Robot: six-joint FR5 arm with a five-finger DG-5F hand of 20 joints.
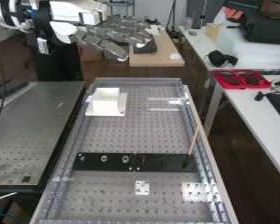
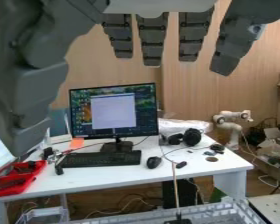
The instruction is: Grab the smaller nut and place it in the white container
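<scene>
At the upper left of the high view is the hand [image 1: 119, 33], level and well above the bench, its fingers and thumb extended and nothing held. In the wrist view the hand [image 2: 152, 41] shows straight fingers, with the thumb at one side. Small metal nuts [image 1: 104, 159] sit in a row on the left part of a black strip across the bench; the leftmost nut [image 1: 82, 159] looks smallest. The white container [image 1: 106, 101] stands on a white base farther up the bench, apart from the nuts and below the hand's height.
A thin wooden stick [image 1: 194, 141] rises from the strip's right end. Nearer lies a small white plate [image 1: 142, 187]. Metal rails [image 1: 207, 150] edge the perforated bench. To the right, a white table [image 1: 247, 112] holds red trays [image 1: 240, 79]; the wrist view has a monitor [image 2: 114, 111].
</scene>
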